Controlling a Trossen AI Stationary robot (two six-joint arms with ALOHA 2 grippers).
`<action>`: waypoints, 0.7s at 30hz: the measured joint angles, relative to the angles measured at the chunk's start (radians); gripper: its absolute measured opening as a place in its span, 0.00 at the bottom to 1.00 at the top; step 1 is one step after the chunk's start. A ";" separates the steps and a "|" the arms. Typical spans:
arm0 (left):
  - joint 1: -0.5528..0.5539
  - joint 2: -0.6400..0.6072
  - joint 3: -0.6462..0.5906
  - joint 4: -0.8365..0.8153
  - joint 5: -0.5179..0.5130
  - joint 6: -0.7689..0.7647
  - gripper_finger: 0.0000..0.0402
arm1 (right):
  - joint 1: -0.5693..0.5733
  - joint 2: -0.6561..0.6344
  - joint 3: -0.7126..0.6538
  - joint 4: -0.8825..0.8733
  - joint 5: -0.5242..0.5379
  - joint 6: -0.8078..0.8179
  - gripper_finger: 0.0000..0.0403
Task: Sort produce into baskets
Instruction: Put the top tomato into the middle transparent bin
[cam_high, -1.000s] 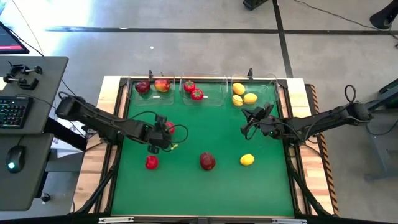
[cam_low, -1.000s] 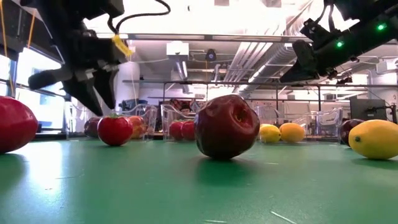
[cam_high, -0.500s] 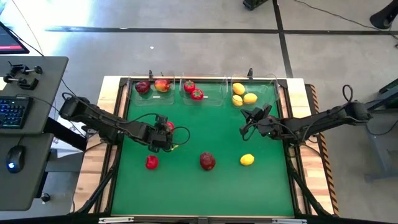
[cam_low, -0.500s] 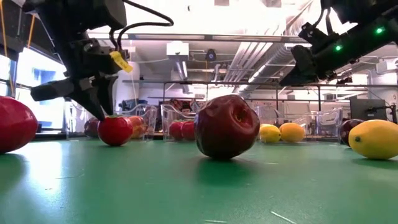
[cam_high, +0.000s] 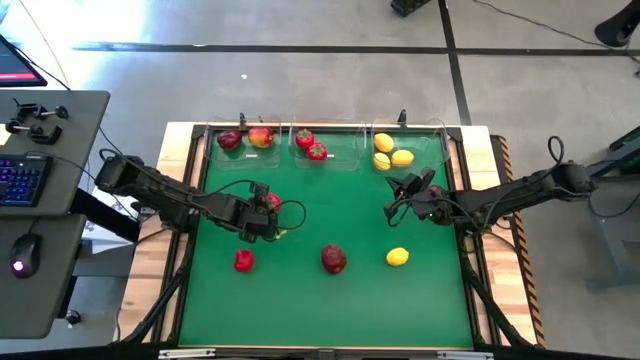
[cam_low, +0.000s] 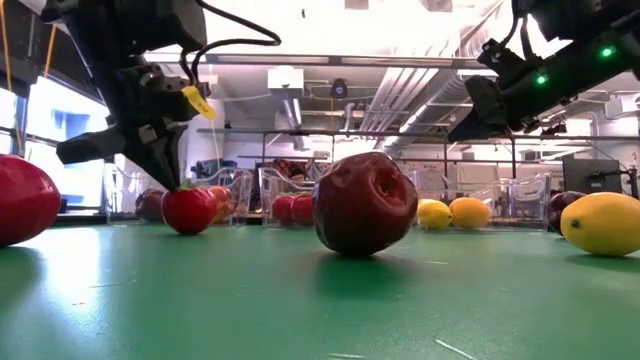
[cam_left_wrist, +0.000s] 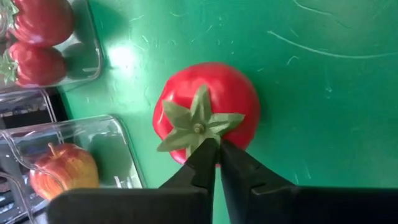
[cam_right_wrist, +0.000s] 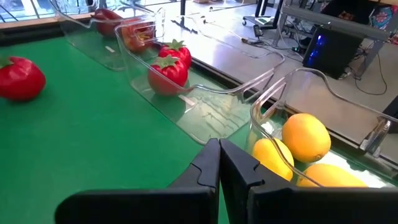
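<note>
**Four fruits left on the mat, one of them pinched by its green top**

Four pieces of produce lie loose on the green mat (cam_high: 330, 300); take the dark red apple (cam_high: 334, 259) near its middle as your landmark. Your left gripper (cam_left_wrist: 213, 149) stands over the green-topped red fruit (cam_left_wrist: 208, 106), which sits to the apple's left and toward the bins. Its fingers have come together with almost no gap, their tips at the edge of the leafy cap, so you seem to have nipped a leaf rather than spanned the round body. That suits narrow jaws, but judge it a thin hold; the low view shows the fruit resting on the mat.

Another red fruit (cam_high: 243, 261) lies directly left of the apple, and a lemon (cam_high: 398, 257) directly right of it.

Beyond the apple, three clear bins stand in a row: the left bin (cam_high: 215, 160) holds apples, the middle bin (cam_high: 340, 162) two green-topped fruits, the right bin (cam_high: 432, 160) lemons. Kind goes with kind, so yours probably belongs in the middle one.

Your right gripper (cam_right_wrist: 218, 163) waits closed and empty, right of the apple, just before the lemon bin.
</note>
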 joint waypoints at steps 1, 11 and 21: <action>0.000 0.000 0.000 0.000 0.000 0.003 0.01 | 0.000 0.000 0.000 0.000 0.000 0.000 0.00; 0.006 0.000 0.044 -0.019 -0.029 0.017 0.00 | 0.000 0.000 0.000 0.000 0.000 -0.001 0.00; 0.084 0.000 0.109 -0.026 -0.030 0.024 0.00 | 0.000 0.000 0.001 0.000 -0.002 -0.001 0.00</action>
